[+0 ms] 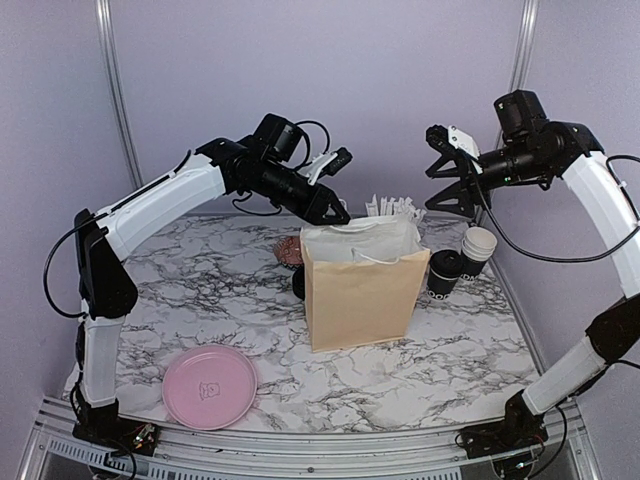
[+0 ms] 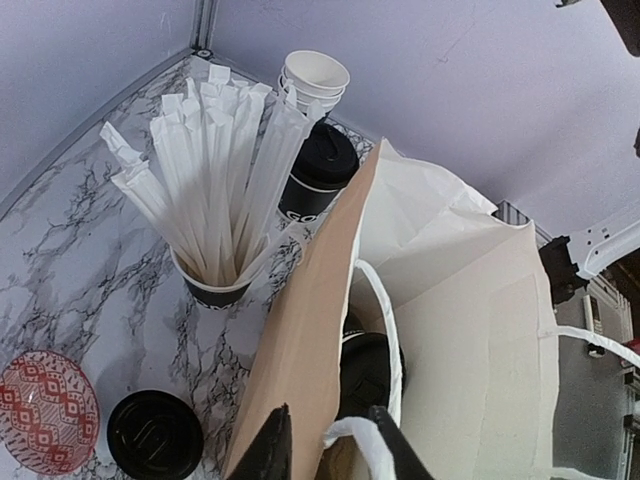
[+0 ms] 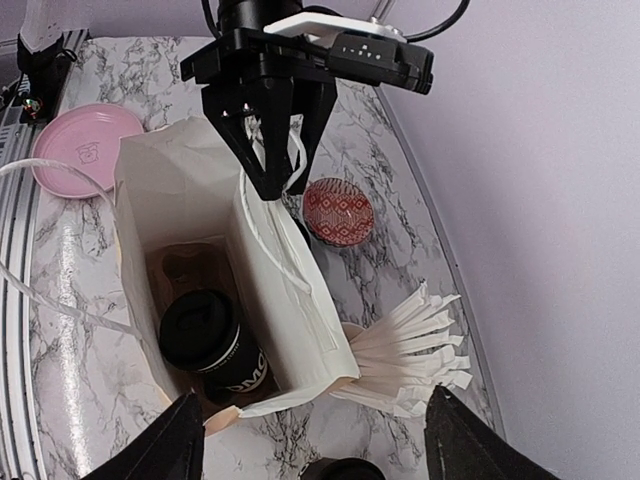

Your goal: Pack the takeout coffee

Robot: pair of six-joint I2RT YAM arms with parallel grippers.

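Brown paper bag in the middle of the worktop | one lidded coffee cup upright inside | left fingers round the bag's white handle, clamped or not I cannot tell | right fingers spread, empty, aloft | beyond, second lidded cup on the worktop: probably light, thin-walled, crushable; I'd grip mid-body, below the lid

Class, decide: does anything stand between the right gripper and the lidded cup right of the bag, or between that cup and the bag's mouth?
Nothing visible does. The right gripper hangs open above the lidded cup, and the bag stands open-mouthed beside it.
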